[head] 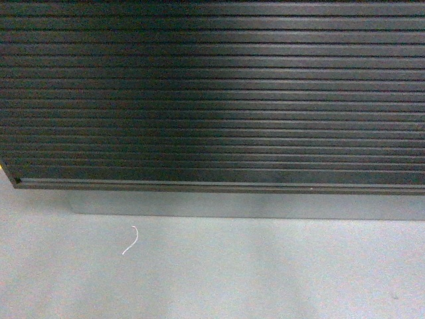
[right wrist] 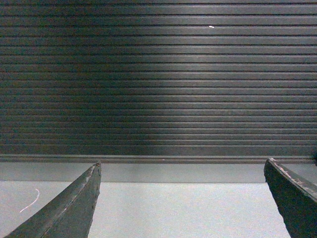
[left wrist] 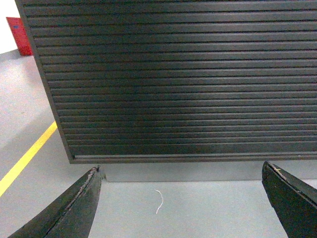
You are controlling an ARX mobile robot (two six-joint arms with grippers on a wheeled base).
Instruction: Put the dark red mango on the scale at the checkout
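The checkout point(head: 212, 93) fills every view as a dark, horizontally slatted front on a grey plinth point(head: 239, 205). Its top is out of view, and so are the dark red mango and the scale. My left gripper point(left wrist: 181, 171) is open over the grey floor, its two black fingers wide apart with nothing between them. My right gripper point(right wrist: 182, 166) is open as well, empty, facing the slatted front point(right wrist: 158, 79). Neither gripper shows in the head view.
A small white thread point(head: 131, 240) lies on the grey floor in front of the plinth. The counter's left corner point(left wrist: 69, 153) shows in the left wrist view, with a yellow floor line point(left wrist: 27, 158) and a red object point(left wrist: 19, 35) beyond it.
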